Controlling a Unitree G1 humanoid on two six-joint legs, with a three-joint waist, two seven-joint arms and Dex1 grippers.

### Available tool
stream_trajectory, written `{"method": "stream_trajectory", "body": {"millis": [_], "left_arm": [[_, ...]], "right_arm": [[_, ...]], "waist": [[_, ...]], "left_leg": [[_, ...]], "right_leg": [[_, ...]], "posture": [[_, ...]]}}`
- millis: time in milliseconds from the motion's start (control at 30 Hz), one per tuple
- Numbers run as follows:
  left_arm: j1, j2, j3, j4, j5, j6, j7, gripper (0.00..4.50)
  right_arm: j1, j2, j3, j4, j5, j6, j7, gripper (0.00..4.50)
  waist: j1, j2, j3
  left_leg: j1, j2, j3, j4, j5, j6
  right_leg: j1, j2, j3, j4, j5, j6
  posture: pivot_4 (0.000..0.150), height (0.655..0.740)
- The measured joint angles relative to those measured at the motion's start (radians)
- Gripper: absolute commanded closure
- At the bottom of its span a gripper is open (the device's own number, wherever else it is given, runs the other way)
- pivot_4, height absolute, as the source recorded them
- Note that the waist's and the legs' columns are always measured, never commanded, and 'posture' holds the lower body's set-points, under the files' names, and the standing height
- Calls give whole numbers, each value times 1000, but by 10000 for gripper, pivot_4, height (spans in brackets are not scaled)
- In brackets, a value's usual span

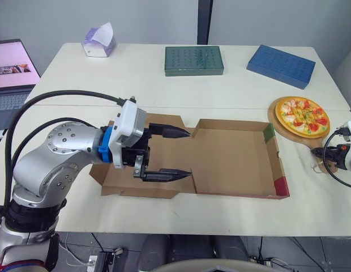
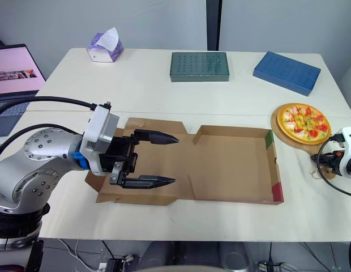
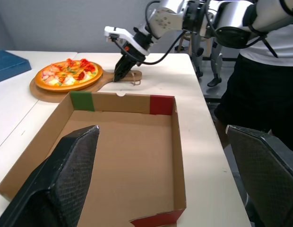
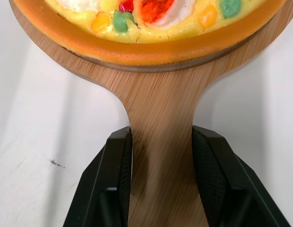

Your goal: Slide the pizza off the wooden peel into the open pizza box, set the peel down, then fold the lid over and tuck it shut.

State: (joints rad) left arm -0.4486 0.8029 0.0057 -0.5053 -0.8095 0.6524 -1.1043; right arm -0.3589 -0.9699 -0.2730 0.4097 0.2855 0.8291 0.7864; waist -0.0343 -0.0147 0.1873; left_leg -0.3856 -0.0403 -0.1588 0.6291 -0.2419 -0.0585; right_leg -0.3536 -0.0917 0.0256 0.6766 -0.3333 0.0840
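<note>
The pizza [image 1: 303,115] lies on the round wooden peel [image 1: 281,126] at the table's right side, just right of the open cardboard pizza box [image 1: 232,161]. The box tray is empty and its lid [image 1: 170,150] lies flat to the left. My right gripper [image 4: 160,137] is shut on the peel's handle [image 4: 160,118], one black finger [image 4: 119,161] pressed to each side; it also shows as the far gripper [image 3: 123,75] in the left wrist view. My left gripper [image 1: 190,154] hovers open over the lid, pointing toward the tray, holding nothing.
Along the table's back edge stand a tissue box [image 1: 98,42], a flat green box [image 1: 193,60] and a flat blue box [image 1: 281,66]. A laptop [image 1: 11,68] sits on a separate surface at far left. The table's right edge runs close to the peel.
</note>
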Motion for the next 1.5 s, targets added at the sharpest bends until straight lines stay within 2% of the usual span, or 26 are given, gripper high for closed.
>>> {"method": "stream_trajectory", "body": {"millis": [167, 267, 400, 733, 933, 1233, 1500], "left_arm": [[-16, 8, 5, 12, 5, -5, 2, 0], [-15, 20, 17, 32, 8, -5, 2, 0], [-11, 33, 30, 41, 20, -8, 2, 0], [68, 75, 79, 44, 45, -25, -11, 0], [94, 102, 98, 43, 45, -33, -43, 0], [123, 138, 117, 44, 46, -49, -67, 0], [115, 145, 115, 51, 67, -53, -98, 0]], "right_arm": [[0, -4, -53, -23, 16, -41, 10, 29435], [0, -21, -70, -57, 30, -55, 27, 29435], [0, -43, -80, -101, 48, -57, 57, 29435], [44, -158, -96, -398, 127, -46, 221, 29435], [87, -215, -48, -536, 129, -82, 309, 29435], [161, -265, -8, -636, 64, -215, 371, 29435], [240, -289, 1, -642, -61, -437, 409, 29435]], "waist": [[1, 5, 3], [-1, 5, 3], [-1, 6, 3], [2, 7, 4], [2, 7, 4], [2, 7, 4], [2, 7, 4]], "left_leg": [[-3, 0, 4, -1, 0, 0], [-12, 0, 9, 0, 0, 0], [-13, 0, 14, 0, 0, 0], [-13, 1, 15, 0, 0, 1], [-13, 1, 15, 0, 0, 1], [-13, 1, 15, 0, 0, 1], [-13, 1, 16, 0, 0, 1]], "right_leg": [[-5, 0, 4, 1, 0, 0], [-18, 0, 10, 5, 1, 1], [-20, 0, 14, 4, 2, 2], [-21, 0, 16, 4, 2, 3], [-21, 0, 16, 4, 2, 3], [-21, 0, 16, 4, 2, 3], [-21, 0, 16, 4, 2, 3]], "posture": [[1500, 7400], [1500, 7400], [1500, 7400], [1500, 7400], [1500, 7400], [1500, 7400], [1500, 7400]]}}
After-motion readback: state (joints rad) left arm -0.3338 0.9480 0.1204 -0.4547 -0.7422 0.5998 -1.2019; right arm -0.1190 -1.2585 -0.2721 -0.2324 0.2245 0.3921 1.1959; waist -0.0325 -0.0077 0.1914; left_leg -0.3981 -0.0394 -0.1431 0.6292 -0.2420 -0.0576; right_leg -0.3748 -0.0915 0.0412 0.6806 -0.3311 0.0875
